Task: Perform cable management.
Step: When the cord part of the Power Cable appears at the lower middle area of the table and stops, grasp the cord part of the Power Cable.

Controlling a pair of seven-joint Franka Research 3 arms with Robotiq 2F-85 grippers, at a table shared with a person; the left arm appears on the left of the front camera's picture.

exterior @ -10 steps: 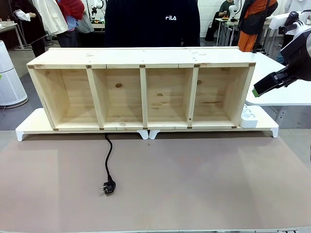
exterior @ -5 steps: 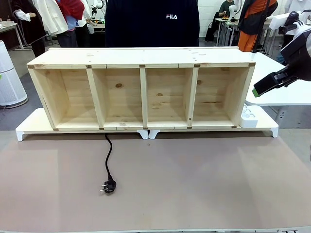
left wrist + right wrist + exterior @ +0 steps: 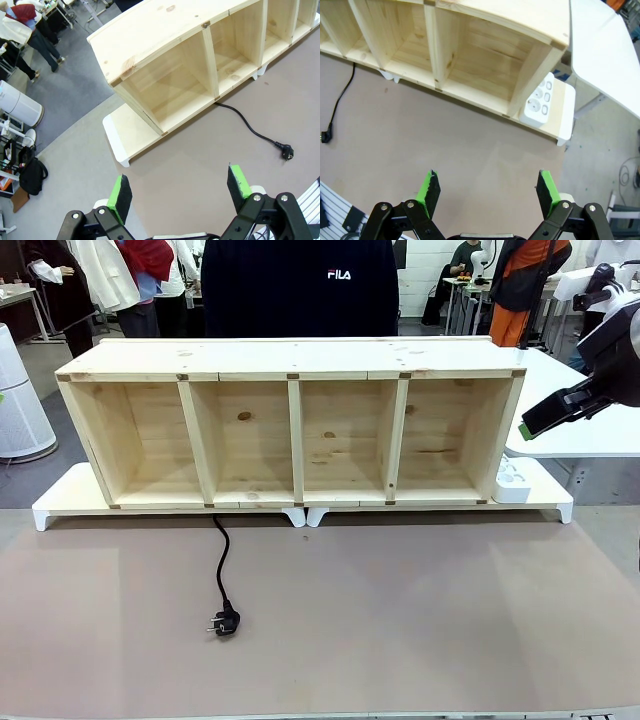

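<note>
cable [image 3: 224, 562]: on tabletop [image 3: 420, 620], left of centre, long axis running from shelf [image 3: 300, 375] front toward robot, plug [image 3: 225, 622] nearest | left end effector [image 3: 180, 187]: open, empty, likely nearer | right end effector [image 3: 487, 192]: open, empty, well apart

The brown-grey table [image 3: 420, 620] carries a left white riser [image 3: 62, 502] and a right white riser [image 3: 545, 506], set end to end along its far side under the four-bay wooden shelf [image 3: 300, 360]. The black cable [image 3: 222, 562] runs out from the left riser's front edge onto the bare tabletop, and its plug [image 3: 226, 622] lies left of centre.
</note>
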